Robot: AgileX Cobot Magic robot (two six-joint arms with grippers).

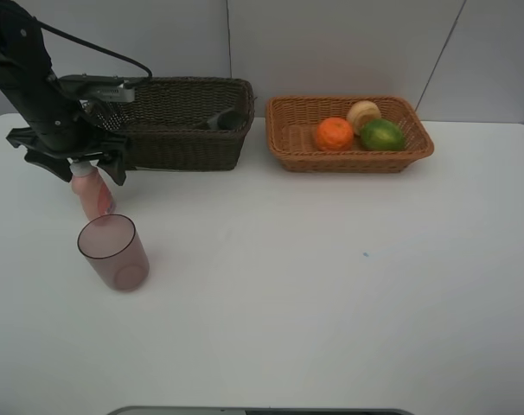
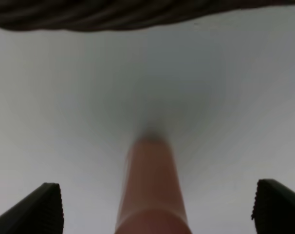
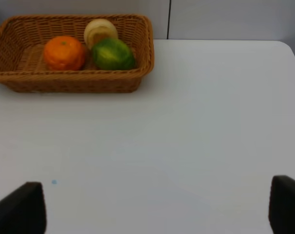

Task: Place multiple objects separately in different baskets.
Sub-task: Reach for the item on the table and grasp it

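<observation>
The translucent mauve cup (image 1: 113, 252) stands upright and open-mouthed at the lower left of the exterior frame, on the white counter (image 1: 331, 285). Just above it in that frame is the small pink white-capped bottle (image 1: 92, 192), upright on the counter, close to the cup, though contact cannot be told.

The left end effector (image 1: 79, 166) hangs over the bottle's cap with its jaws spread wide. In the left wrist view the two dark fingertips (image 2: 45, 204) sit well clear of the bottle on either side, so nothing is gripped.

Behind the bottle, at the upper left of the exterior frame, sits the deep dark brown wicker basket (image 1: 184, 143), with the dark grey pump bottle (image 1: 223, 119) lying inside near its right end. To the right of it, apart, the shallower light tan basket (image 1: 348, 160) holds the orange (image 1: 335, 133), the green round fruit (image 1: 382, 135) and a pale yellow peach-like fruit (image 1: 363, 112), clustered together.

The right end effector (image 3: 155, 195) appears only in its own wrist view, open over bare counter and holding nothing.
</observation>
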